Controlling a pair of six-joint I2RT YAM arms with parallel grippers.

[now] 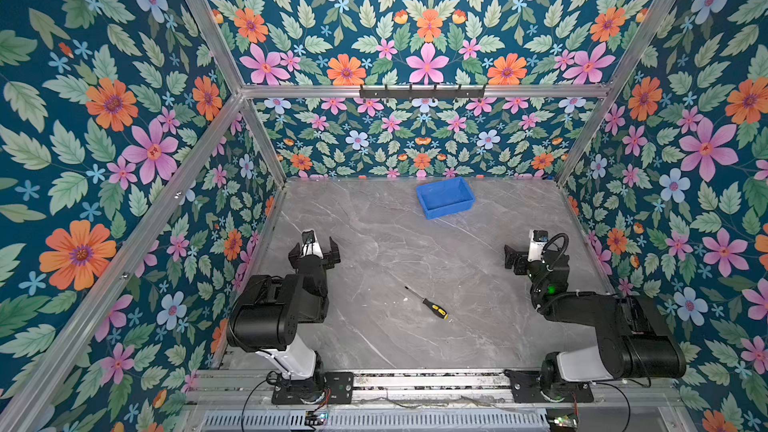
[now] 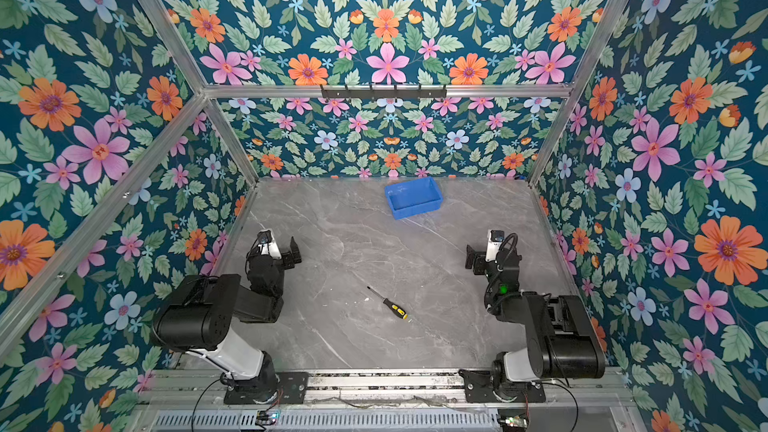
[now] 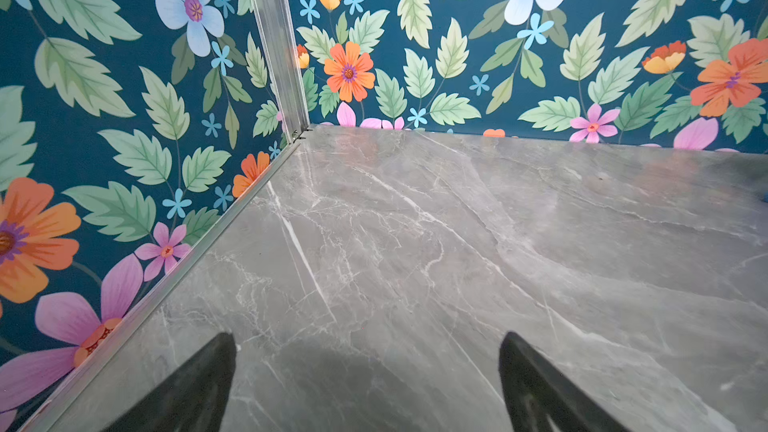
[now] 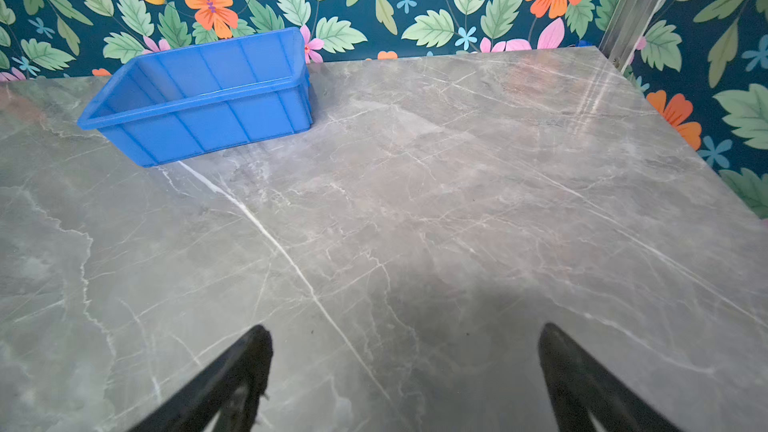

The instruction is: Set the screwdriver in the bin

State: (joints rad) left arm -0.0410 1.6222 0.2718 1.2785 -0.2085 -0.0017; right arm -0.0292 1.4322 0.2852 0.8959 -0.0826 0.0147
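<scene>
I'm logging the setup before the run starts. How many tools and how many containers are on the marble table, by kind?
Tools: 1, the screwdriver
Containers: 1, the bin, blue and empty
Total: 2

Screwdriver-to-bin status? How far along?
Done: nothing. The screwdriver lies on the table between the arms, and the bin near the back wall looks empty. In hand: nothing; left gripper and right gripper are open. Left: grasp, carry, release.
</scene>
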